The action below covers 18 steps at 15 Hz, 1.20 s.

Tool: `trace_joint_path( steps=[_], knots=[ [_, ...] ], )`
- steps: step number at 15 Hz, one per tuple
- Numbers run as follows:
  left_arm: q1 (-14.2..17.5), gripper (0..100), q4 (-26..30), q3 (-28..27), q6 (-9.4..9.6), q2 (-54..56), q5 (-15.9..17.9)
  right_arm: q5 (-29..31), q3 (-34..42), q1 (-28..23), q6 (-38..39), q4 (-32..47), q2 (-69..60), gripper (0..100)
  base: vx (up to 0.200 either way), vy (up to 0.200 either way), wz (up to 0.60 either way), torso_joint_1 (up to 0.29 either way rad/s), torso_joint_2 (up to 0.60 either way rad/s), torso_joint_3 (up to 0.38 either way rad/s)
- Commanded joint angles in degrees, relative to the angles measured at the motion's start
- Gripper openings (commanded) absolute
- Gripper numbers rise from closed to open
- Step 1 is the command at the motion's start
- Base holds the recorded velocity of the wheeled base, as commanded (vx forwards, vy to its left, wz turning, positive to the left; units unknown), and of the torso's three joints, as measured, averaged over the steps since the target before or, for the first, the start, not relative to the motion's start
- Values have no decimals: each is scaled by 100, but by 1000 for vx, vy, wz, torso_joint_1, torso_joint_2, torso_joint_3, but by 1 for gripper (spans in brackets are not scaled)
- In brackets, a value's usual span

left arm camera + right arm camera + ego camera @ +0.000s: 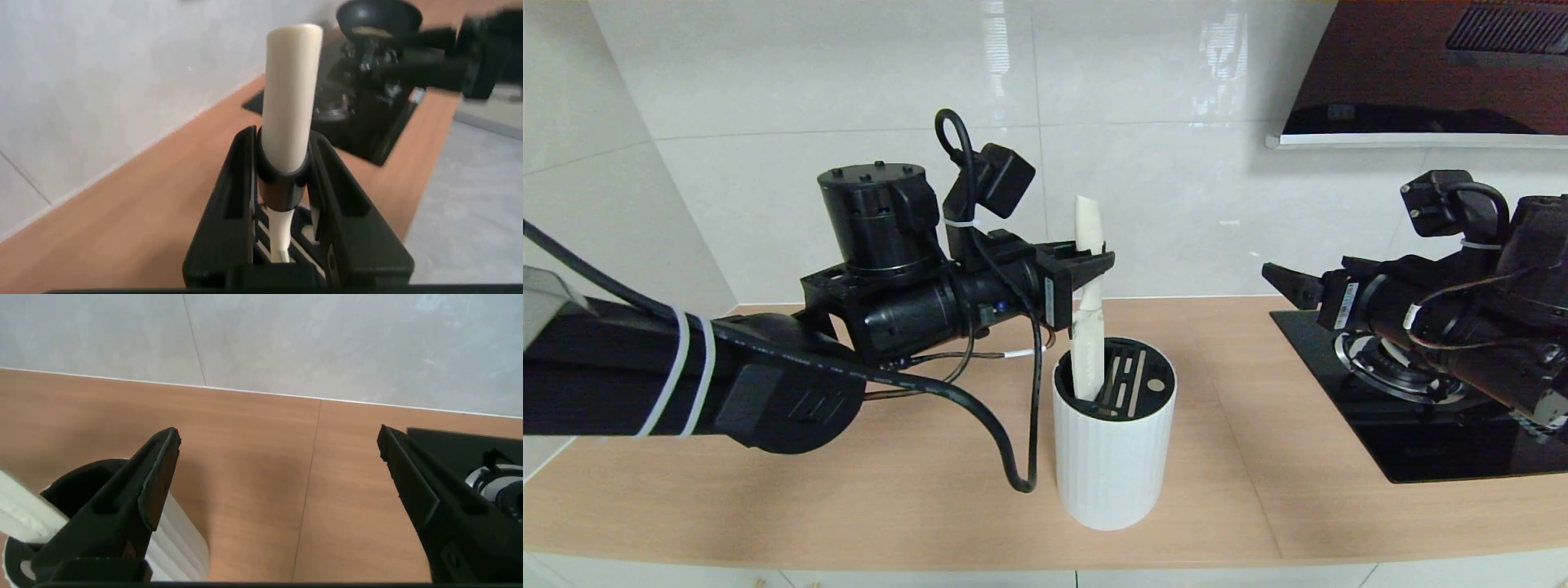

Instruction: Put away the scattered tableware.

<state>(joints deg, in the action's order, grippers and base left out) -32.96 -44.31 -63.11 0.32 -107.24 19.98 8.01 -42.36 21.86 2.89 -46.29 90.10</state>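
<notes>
A white knife [1088, 343] stands upright with its blade partway down a slot of the white ribbed knife holder [1115, 457] on the wooden counter. My left gripper [1086, 265] is shut on the knife by its cream handle [290, 98], directly above the holder. In the left wrist view the fingers [237, 188] clamp the handle from both sides. My right gripper [1290, 286] hovers open over the cooktop to the right, holding nothing. Beside its left finger, the right wrist view shows the holder [176, 531] and part of the knife [20, 510].
A black glass cooktop [1421, 441] with a burner is set into the counter [849, 506] at the right. A dark range hood [1421, 73] hangs above it. White tiled wall runs behind. Bare counter lies left and right of the holder.
</notes>
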Motion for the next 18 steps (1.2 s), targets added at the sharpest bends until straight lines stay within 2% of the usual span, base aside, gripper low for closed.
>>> trace_joint_path(
  steps=[1,9,15,18],
  knots=[
    [-26,0,-157,132,-5,-166,-73,-1,0,3,1,-3,8,100,0,0,0,0,0,0],
    [-158,0,-324,484,-5,-315,-152,-1,9,3,1,-3,25,100,0,0,0,0,0,0],
    [-158,0,-561,501,-5,-904,-170,-1,9,3,1,-3,25,100,0,0,0,0,0,0],
    [-158,0,-605,493,-23,-1027,-328,-1,9,3,1,-3,43,100,0,0,0,0,0,0]
  ],
)
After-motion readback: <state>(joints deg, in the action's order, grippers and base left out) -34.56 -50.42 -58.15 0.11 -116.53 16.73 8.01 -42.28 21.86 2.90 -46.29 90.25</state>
